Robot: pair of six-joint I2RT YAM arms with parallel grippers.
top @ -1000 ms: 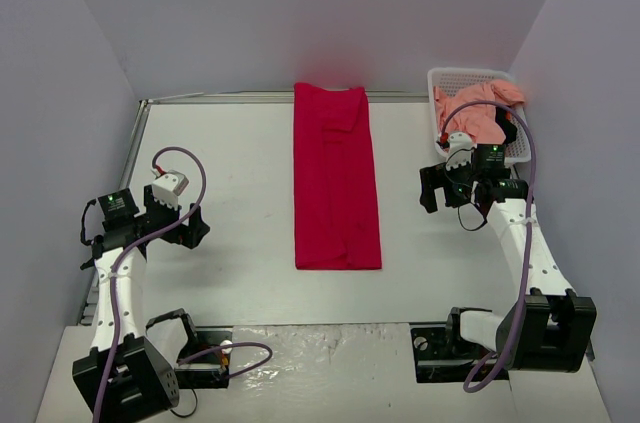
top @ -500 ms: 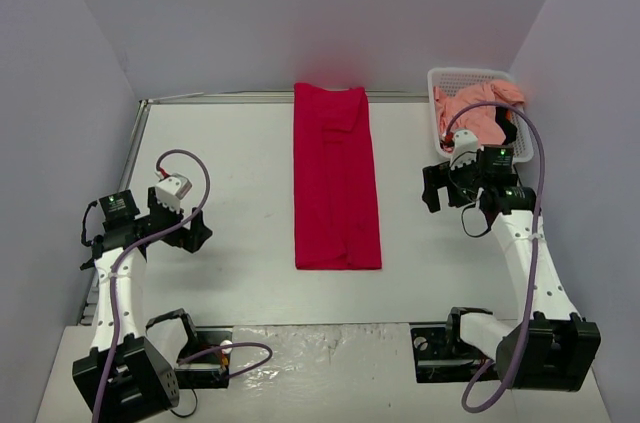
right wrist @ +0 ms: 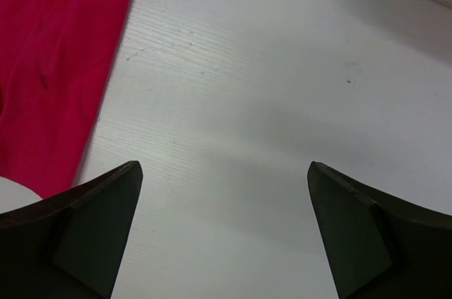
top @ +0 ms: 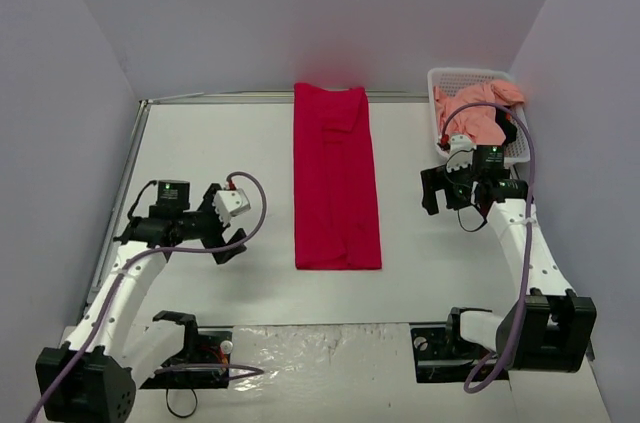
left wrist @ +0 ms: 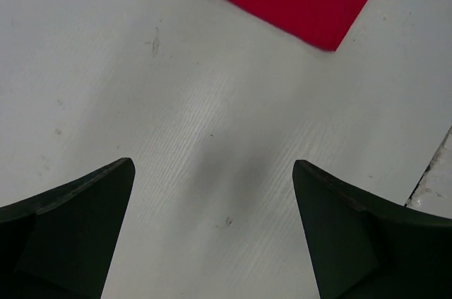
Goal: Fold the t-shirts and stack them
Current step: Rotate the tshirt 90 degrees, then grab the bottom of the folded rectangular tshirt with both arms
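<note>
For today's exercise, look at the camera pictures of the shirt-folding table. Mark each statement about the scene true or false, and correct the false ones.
1. The red shirt lies as a long narrow strip on the table. True.
2. The pink shirt sits bunched in the white basket. True.
3. The basket stands on the left arm's side. False: it stands in the far corner on the right arm's side.
4. The left gripper is pinching the red shirt. False: it is open over bare table, apart from the shirt's near corner.
5. The right gripper is open and holds nothing. True.
</note>
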